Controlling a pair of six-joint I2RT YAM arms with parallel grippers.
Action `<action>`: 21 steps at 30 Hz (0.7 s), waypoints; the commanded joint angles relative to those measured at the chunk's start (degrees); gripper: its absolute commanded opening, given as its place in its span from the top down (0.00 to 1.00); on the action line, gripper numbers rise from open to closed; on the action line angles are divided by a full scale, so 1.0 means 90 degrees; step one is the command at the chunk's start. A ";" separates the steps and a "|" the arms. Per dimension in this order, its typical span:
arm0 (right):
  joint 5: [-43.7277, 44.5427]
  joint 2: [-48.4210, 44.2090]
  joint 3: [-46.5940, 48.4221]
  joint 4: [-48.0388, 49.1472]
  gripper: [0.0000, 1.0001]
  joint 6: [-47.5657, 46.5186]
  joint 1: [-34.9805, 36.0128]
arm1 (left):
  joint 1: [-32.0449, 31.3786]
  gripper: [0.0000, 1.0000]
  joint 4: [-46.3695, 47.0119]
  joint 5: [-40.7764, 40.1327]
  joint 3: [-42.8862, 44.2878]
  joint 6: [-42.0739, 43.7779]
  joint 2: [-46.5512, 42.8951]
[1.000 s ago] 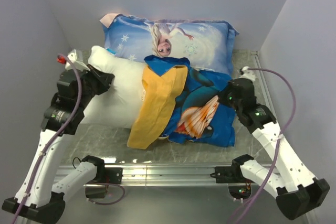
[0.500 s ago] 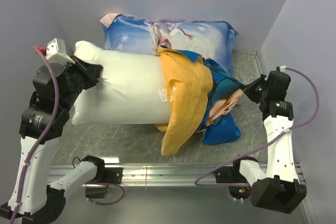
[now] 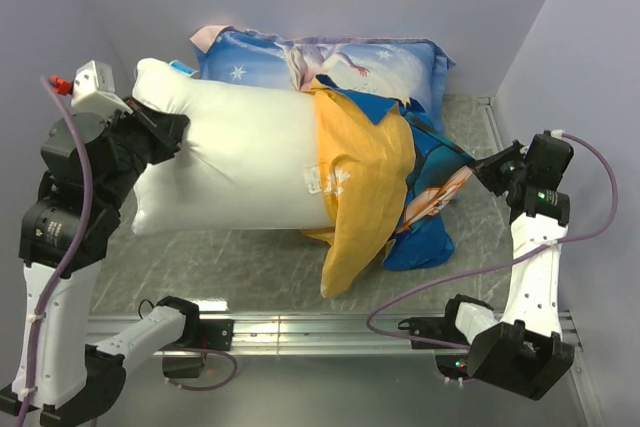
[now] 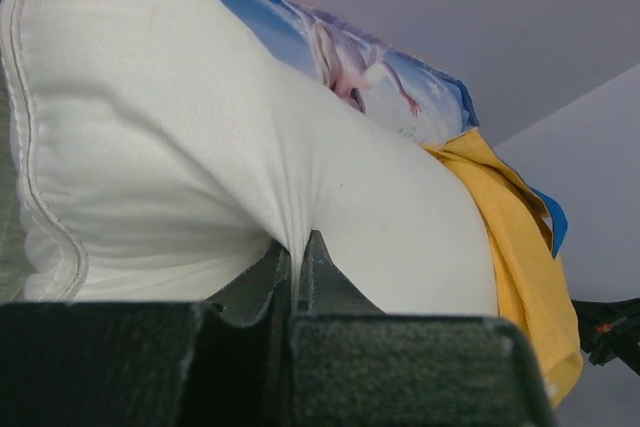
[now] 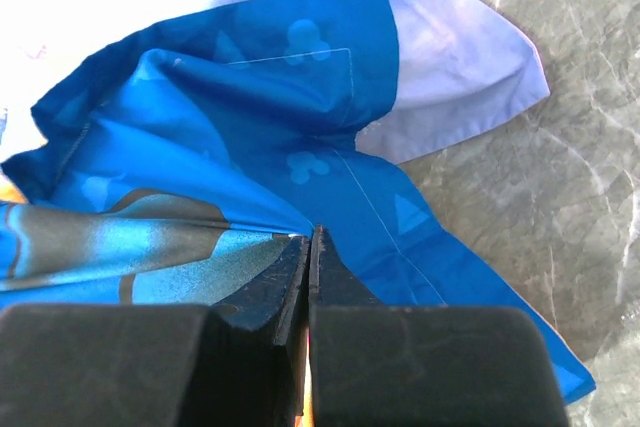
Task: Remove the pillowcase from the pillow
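Observation:
The white pillow point(image 3: 240, 162) is held up over the table by its left end, most of it bare, its right end still inside the pillowcase point(image 3: 365, 182). The pillowcase shows yellow-orange on top and blue toward the right. My left gripper point(image 3: 172, 132) is shut on the pillow's left end; in the left wrist view its jaws pinch white pillow fabric point(image 4: 200, 147), with the yellow pillowcase point(image 4: 520, 247) beyond. My right gripper point(image 3: 488, 169) is shut on the pillowcase's blue right edge, pulled taut; in the right wrist view blue fabric point(image 5: 250, 127) runs into the closed jaws.
A light blue Elsa-print pillow point(image 3: 330, 67) lies behind, against the back wall. Grey walls close in left, right and back. The marble tabletop point(image 3: 230, 267) shows in front of the pillow. A metal rail point(image 3: 320, 327) runs along the near edge.
My left gripper has pulled the pillow left and up, and my right gripper has pulled the pillowcase right. More white pillow is bare; the case has slid toward the pillow's right end.

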 commanded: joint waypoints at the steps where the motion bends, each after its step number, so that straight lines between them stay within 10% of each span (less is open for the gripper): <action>1: 0.1370 -0.0284 0.0064 0.0741 1.00 -0.0229 -0.0383 | 0.0250 0.99 0.1602 -0.1057 -0.0601 0.0078 -0.0719; 12: 0.3552 -0.1224 -0.0756 0.0576 1.00 -0.0689 0.3619 | 0.0250 0.98 0.2392 -0.0597 -0.4851 -0.0509 -0.1706; 18: 0.3965 -0.0717 -0.1245 0.0839 1.00 -0.0786 0.4704 | 0.0250 0.31 0.2745 0.0515 -0.5520 -0.0238 -0.1610; 21: 0.4091 -0.0580 -0.1314 0.0947 1.00 -0.0776 0.5007 | 0.0221 0.23 0.2589 0.0810 -0.5325 0.0094 -0.1570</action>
